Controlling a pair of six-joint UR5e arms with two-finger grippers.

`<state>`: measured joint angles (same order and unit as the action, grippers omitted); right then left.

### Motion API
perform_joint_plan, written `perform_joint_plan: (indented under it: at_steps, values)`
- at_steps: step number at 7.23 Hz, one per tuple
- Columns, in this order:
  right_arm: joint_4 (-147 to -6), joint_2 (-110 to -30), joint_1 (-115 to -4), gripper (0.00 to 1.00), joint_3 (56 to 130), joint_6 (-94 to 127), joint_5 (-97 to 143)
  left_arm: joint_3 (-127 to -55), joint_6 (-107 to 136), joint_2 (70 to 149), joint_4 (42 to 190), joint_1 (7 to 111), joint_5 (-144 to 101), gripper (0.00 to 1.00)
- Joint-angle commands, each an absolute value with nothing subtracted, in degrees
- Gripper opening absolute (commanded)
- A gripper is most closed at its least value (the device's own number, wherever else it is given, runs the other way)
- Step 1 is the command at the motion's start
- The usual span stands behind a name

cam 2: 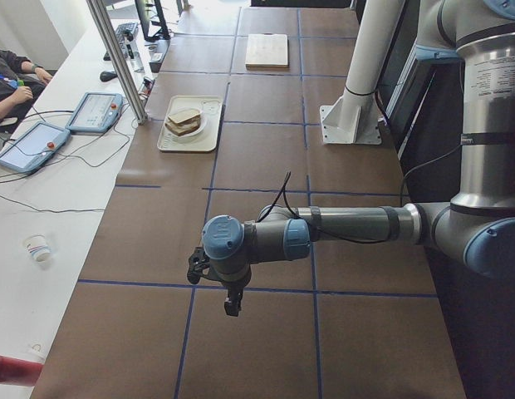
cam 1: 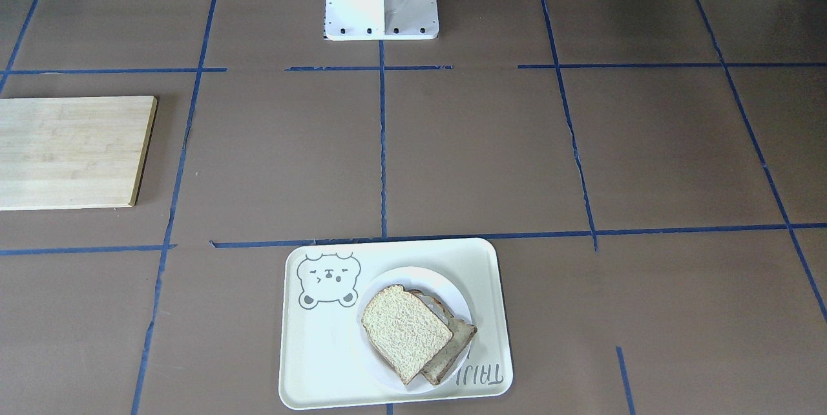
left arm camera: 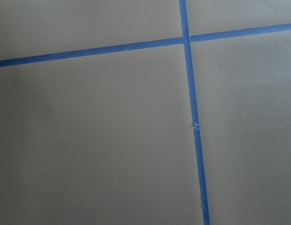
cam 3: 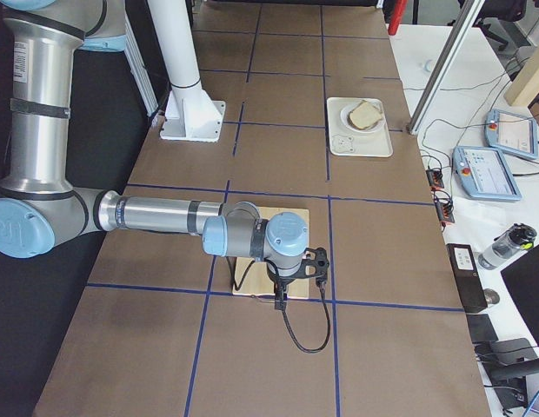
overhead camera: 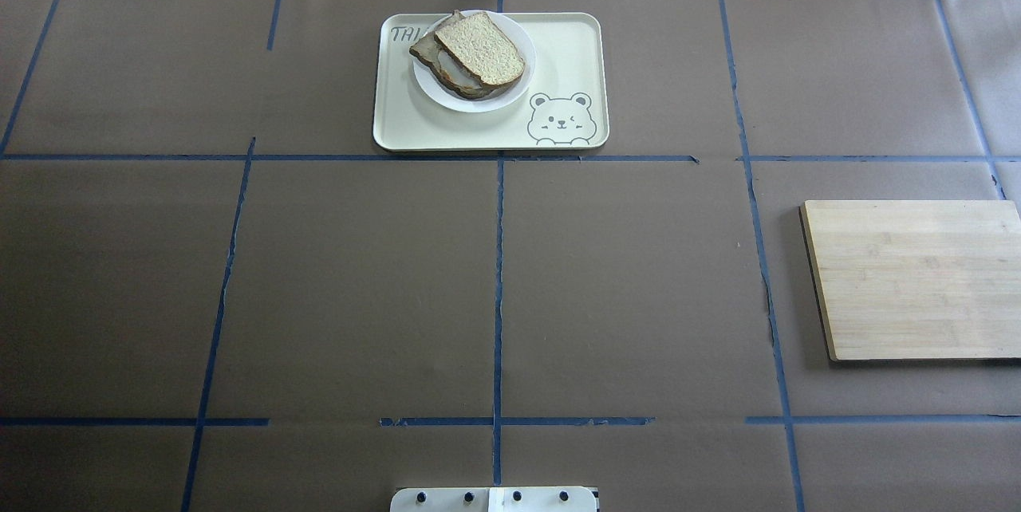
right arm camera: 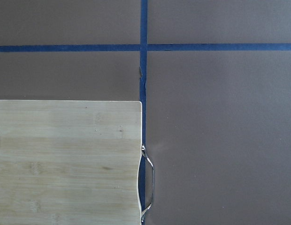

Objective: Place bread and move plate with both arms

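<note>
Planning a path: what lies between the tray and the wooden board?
Nothing between tray and board but brown table paper and blue tape, per the overhead view.

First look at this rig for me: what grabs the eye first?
The bread sits askew on a second slice on the white plate, on the cream bear tray at the far edge of the table. A wooden board lies on the robot's right. The left arm and right arm hover well above the bare table and the board, respectively, away from the tray.
</note>
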<state>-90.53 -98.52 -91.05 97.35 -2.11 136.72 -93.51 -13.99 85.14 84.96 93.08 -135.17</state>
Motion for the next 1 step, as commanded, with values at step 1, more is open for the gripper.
perform_joint_plan:
  at_steps: [1]
  values:
    - [-90.53, -98.53, -91.05, 1.00, 97.38, -2.11, 136.67, -93.25, -13.97, 85.17, 85.08, 93.08, -135.26, 1.00]
